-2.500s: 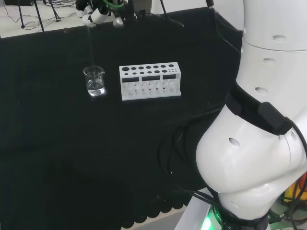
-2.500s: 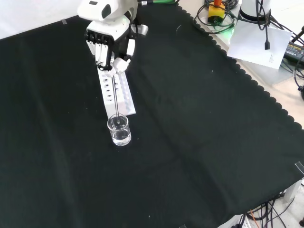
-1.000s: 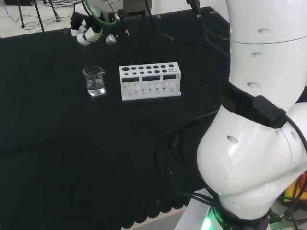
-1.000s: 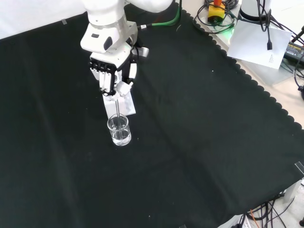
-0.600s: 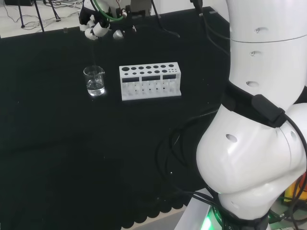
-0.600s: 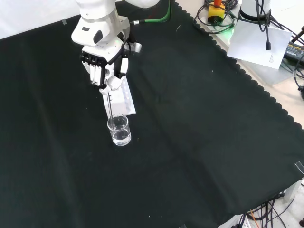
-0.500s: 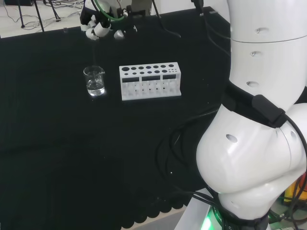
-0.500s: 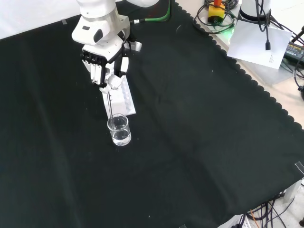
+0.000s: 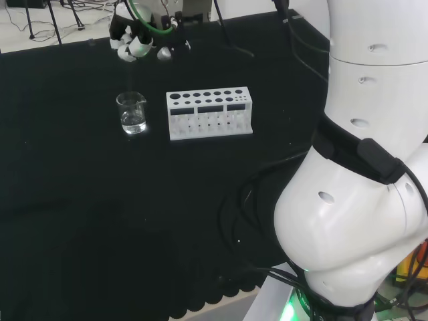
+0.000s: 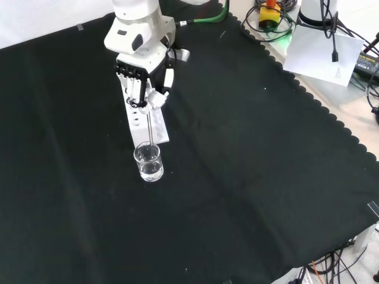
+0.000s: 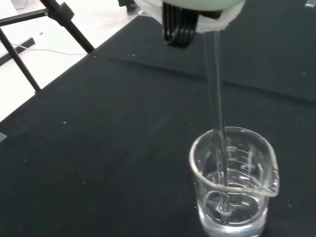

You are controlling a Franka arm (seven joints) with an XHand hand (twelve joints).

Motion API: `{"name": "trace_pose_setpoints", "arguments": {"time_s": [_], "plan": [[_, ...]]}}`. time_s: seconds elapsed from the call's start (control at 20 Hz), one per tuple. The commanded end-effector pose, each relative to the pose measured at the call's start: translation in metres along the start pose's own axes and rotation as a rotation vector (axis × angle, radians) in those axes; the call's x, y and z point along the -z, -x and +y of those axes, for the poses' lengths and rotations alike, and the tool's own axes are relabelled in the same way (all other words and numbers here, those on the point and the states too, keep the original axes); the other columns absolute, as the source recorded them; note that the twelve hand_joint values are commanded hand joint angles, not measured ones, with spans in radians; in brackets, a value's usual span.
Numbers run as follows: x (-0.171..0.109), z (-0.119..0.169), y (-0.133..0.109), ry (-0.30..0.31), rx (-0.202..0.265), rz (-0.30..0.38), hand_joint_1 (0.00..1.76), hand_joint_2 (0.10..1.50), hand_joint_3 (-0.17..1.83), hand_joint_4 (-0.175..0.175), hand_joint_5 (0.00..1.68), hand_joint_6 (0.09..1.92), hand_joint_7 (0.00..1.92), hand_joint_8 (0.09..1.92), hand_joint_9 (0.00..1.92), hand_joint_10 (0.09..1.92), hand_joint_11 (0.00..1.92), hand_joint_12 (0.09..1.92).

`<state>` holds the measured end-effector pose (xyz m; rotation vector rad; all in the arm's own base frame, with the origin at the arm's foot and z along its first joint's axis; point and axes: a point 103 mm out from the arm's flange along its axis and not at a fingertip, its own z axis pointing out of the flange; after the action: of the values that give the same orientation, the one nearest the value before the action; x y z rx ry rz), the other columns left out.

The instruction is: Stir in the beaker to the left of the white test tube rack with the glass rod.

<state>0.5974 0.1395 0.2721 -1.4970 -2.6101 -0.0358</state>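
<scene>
The hand (image 10: 142,83) pinches the rod (image 11: 217,123) — tip inside the beaker (image 11: 232,190), rack (image 9: 210,113) alongside — open cloth (image 10: 266,177) elsewhere.

Black cloth (image 10: 249,177) over the whole tabletop, scalloped along its right edge in the front view and along its near edge in the head view. Beyond that right edge, pale floor (image 10: 349,124) with a white sheet (image 10: 323,53) lying on it, black cables (image 10: 370,89) trailing over and beside it, and a yellow device with a red top (image 10: 269,13) near the top. At the lower right corner, more cables (image 10: 331,266) hanging below the cloth. Across the far edge in the head view, light floor (image 9: 40,20) crossed by thin black stand legs (image 9: 57,23) and loose wires. In the wrist view, black tripod legs (image 11: 34,44) over bright white floor (image 11: 74,24).
</scene>
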Motion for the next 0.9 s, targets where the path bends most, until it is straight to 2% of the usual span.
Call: {"name": "trace_pose_setpoints", "arguments": {"time_s": [0.05,0.15,0.35,0.65,0.9], "plan": [[-0.001,0.012,-0.015,0.007,0.026,0.001,1.29,0.78,0.62,-0.175,1.07,0.72,1.09,1.27,1.67,0.95,1.67,1.00],[-0.001,0.017,-0.015,0.010,0.029,0.001,1.29,0.78,0.62,-0.175,1.07,0.72,1.09,1.27,1.67,0.95,1.67,1.00],[-0.002,0.023,0.007,0.009,0.010,0.002,1.29,0.78,0.62,-0.175,1.07,0.72,1.09,1.27,1.67,0.95,1.67,1.00],[0.006,0.004,0.027,0.016,-0.033,-0.009,1.29,0.78,0.62,-0.175,1.07,0.72,1.09,1.28,1.67,0.95,1.67,1.00],[0.011,-0.011,0.025,0.023,-0.049,-0.014,1.29,0.78,0.62,-0.175,1.07,0.72,1.09,1.28,1.67,0.95,1.67,1.00]]}}
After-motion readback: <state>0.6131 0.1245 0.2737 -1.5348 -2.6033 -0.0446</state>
